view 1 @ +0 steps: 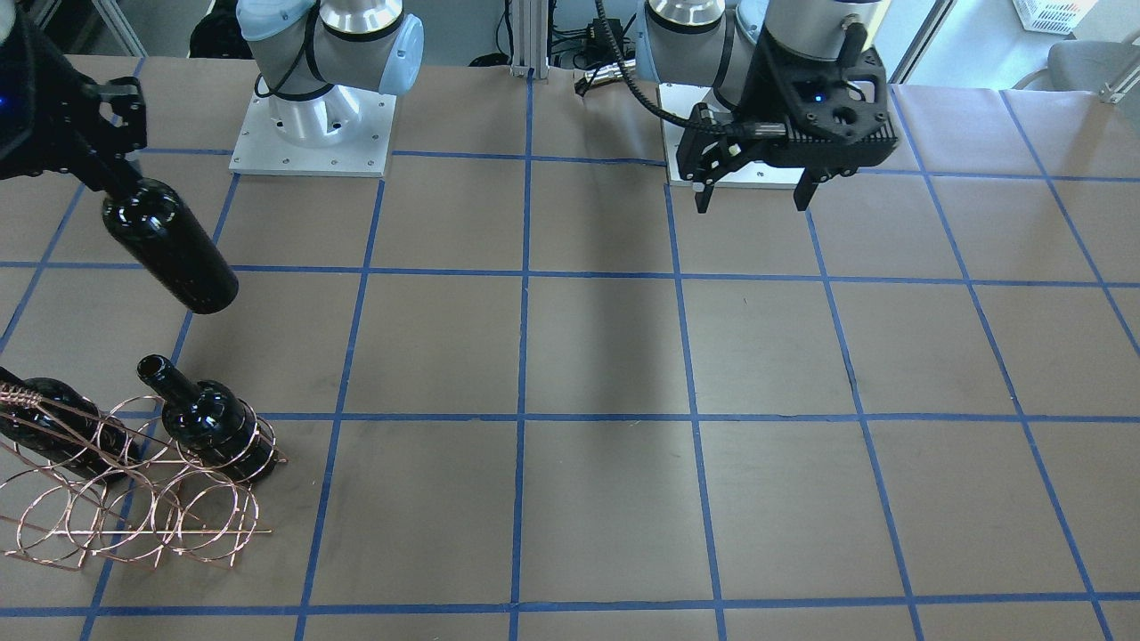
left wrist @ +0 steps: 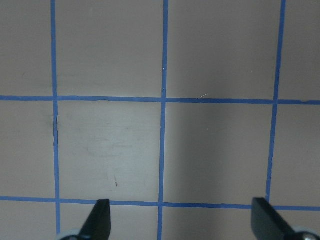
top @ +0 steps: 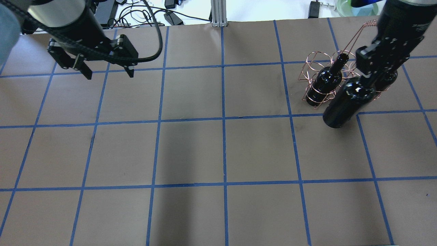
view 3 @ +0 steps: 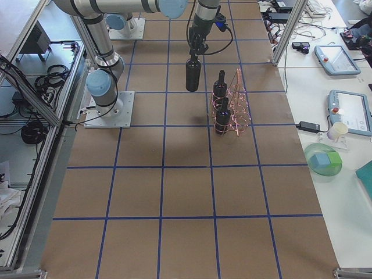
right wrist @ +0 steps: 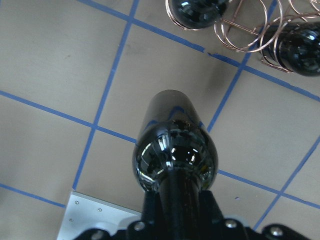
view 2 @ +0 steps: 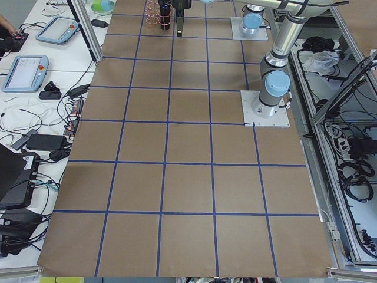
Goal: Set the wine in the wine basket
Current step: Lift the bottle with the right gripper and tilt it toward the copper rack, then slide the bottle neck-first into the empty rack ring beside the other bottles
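Observation:
My right gripper (view 1: 107, 174) is shut on the neck of a near-black wine bottle (view 1: 169, 245) and holds it tilted above the table, beside the copper wire wine basket (view 1: 178, 507). The overhead view shows this bottle (top: 345, 102) just in front of the basket (top: 307, 68). The right wrist view looks down the held bottle (right wrist: 175, 145) with basket rings (right wrist: 245, 35) beyond it. Two other bottles (view 1: 209, 423) (view 1: 44, 427) stand in the basket's rings. My left gripper (view 1: 757, 191) (top: 106, 71) hangs open and empty over the far side of the table, its fingertips (left wrist: 102, 215) wide apart.
The two arm bases (view 1: 312, 133) (view 1: 712, 169) sit on metal plates at the robot's edge. Brown paper with a blue tape grid (top: 223, 119) covers the table. Side tables with tablets (view 3: 334, 58) and cables stand beyond the basket's end.

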Robot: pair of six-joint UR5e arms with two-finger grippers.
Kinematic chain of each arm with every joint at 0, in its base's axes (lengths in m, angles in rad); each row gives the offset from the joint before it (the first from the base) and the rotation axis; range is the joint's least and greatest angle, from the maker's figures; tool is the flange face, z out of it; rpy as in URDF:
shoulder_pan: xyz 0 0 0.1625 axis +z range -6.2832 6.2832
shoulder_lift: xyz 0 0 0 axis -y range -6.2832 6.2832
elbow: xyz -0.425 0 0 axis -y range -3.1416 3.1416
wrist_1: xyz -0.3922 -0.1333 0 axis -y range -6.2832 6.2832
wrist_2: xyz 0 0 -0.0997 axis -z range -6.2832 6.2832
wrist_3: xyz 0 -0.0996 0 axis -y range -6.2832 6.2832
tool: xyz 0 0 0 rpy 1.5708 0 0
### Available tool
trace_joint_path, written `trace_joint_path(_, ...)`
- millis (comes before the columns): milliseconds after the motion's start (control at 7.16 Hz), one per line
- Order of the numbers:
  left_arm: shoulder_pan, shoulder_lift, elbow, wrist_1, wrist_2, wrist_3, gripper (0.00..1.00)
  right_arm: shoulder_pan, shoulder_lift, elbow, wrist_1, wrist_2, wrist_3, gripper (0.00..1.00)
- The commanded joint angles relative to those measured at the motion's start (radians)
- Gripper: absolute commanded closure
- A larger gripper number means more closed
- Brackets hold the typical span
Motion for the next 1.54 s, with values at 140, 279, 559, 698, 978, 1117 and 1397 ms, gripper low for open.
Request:
trace_joint_path(140,0.008,-0.007,0.014,0.014,-0.005,0.086,0.00,-0.080,0.041,-0.048,-0.071,-0.002,-0.067,1.00)
trace_joint_path(279,0.074,-0.002,0.019,0.008,-0.013,0.172,0.00,-0.079,0.072,-0.066,-0.101,0.016,-0.067,1.00)
trace_joint_path(559,0.102,0.010,0.013,0.005,-0.035,0.179,0.00,-0.067,0.116,-0.070,-0.174,0.041,-0.065,1.00)
trace_joint_path(698,0.101,0.018,0.000,0.003,-0.036,0.180,0.00,-0.033,0.127,-0.070,-0.208,0.032,-0.046,1.00)
trace_joint_path(978,0.101,0.018,-0.001,0.000,-0.036,0.180,0.00,0.002,0.176,-0.103,-0.236,0.024,-0.012,1.00)
trace_joint_path(1117,0.101,0.018,-0.001,0.000,-0.035,0.180,0.00,0.002,0.190,-0.132,-0.236,0.022,-0.018,1.00)
trace_joint_path(1397,0.101,0.018,-0.003,-0.003,-0.035,0.180,0.00,0.002,0.216,-0.134,-0.260,0.015,-0.021,1.00)
